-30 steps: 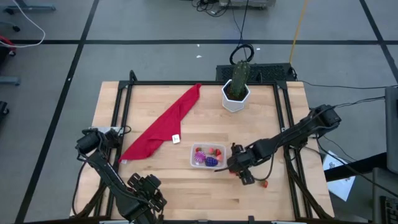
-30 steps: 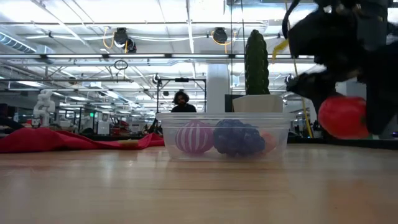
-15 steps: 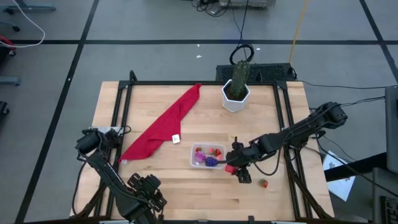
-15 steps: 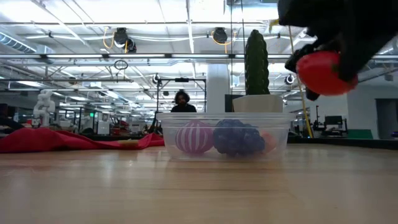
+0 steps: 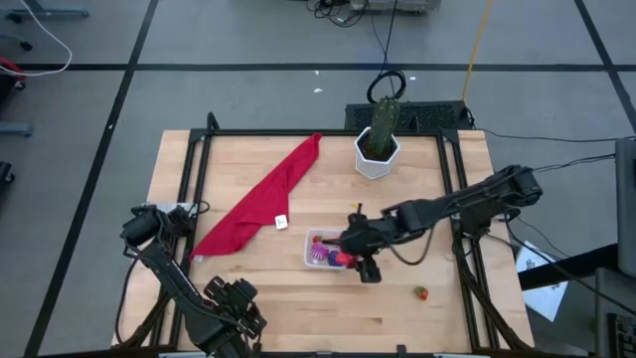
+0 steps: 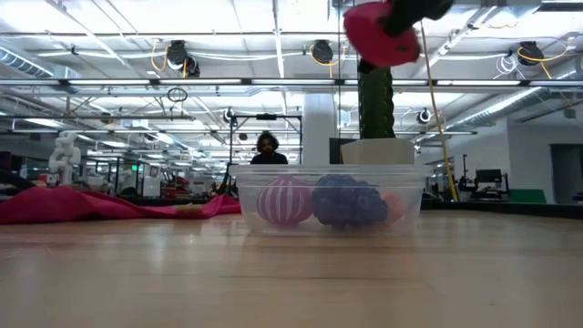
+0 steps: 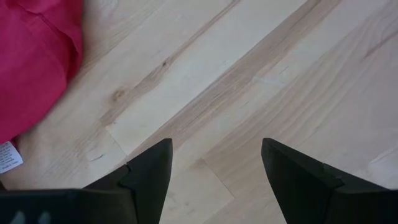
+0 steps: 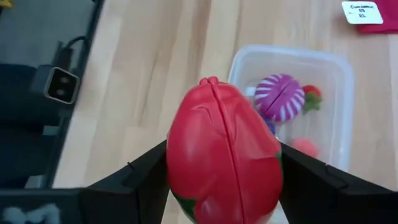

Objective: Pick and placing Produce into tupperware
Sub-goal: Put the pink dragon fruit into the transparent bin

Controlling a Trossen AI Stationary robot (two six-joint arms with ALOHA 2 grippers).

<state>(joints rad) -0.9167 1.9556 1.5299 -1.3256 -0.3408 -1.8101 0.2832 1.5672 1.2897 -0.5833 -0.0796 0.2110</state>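
The red toy fruit (image 8: 222,152) is clamped between the two fingers of the right gripper (image 5: 350,253) and is held in the air above the clear container (image 5: 316,240). In the low view it hangs well above the container rim, in front of the cactus (image 6: 375,96). Its long axis runs lengthwise out along the fingers, with the green end nearest the wrist and the narrower tip pointing ahead toward the container.

Progress: the container already holds a pink striped ball (image 6: 285,200), a purple bumpy piece (image 6: 348,201) and at least one small red piece (image 8: 305,147). The held fruit is not yet released. One small red piece (image 5: 420,292) lies on the table (image 5: 258,288), well apart from the container on the right arm's side; it appears to be left to collect.

The left gripper (image 7: 214,177) waits at the near edge of the table beside the red cloth (image 5: 263,197), its fingers apart and holding nothing.
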